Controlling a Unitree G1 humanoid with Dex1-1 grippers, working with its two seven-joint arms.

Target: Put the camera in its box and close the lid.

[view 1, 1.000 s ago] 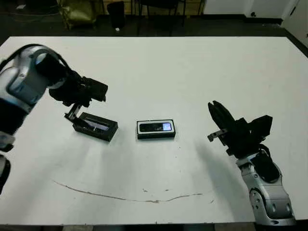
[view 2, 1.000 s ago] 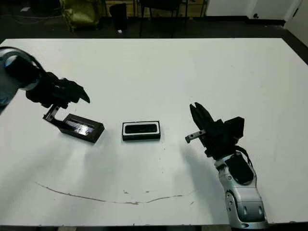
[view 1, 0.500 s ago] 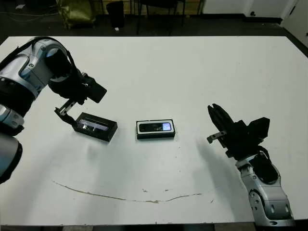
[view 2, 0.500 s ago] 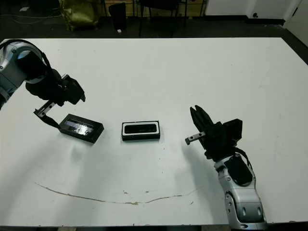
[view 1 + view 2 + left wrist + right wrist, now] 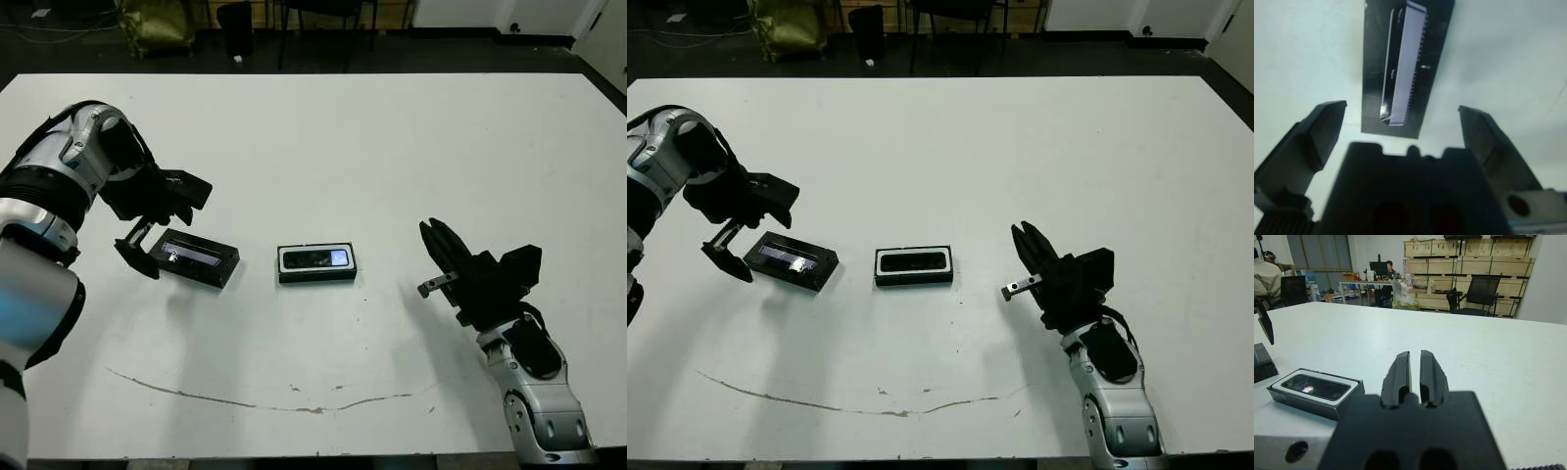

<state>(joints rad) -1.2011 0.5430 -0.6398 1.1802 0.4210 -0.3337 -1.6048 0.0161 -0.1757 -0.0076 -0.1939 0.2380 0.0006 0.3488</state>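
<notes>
Far left of the white desk (image 5: 323, 137): left gripper (image 5: 147, 245) hovering low at the lid's outer end, jaws spread wide and holding nothing. Clear in the left wrist view, where both fingers (image 5: 1312, 132) flare out to either side of the lid's near end without touching it.

Next over: the lid (image 5: 197, 258), flat on the desk and turned at a slant, glossy silvery strip facing up. Separate from the box, so not fitted on yet.

Middle of the desk: the box (image 5: 316, 263), just beside the lid but not touching, black walls with a white rim showing. Sitting inside it, the camera (image 5: 315, 259), lying flat along the box's length, a bit of bluish glare at one end. Same thing from the right wrist view, dark bar nested in the white lining.

Off to the right, well apart from the box: right gripper (image 5: 438, 250), raised off the desk and pointing roughly back toward the middle. Jaws pressed together with only a thin slit between them, nothing pinched.

Beyond the desk, in the right wrist view: a black chair (image 5: 1480, 293), stacked wooden crates (image 5: 1469, 264), and a person (image 5: 1388, 268) seated far back.
</notes>
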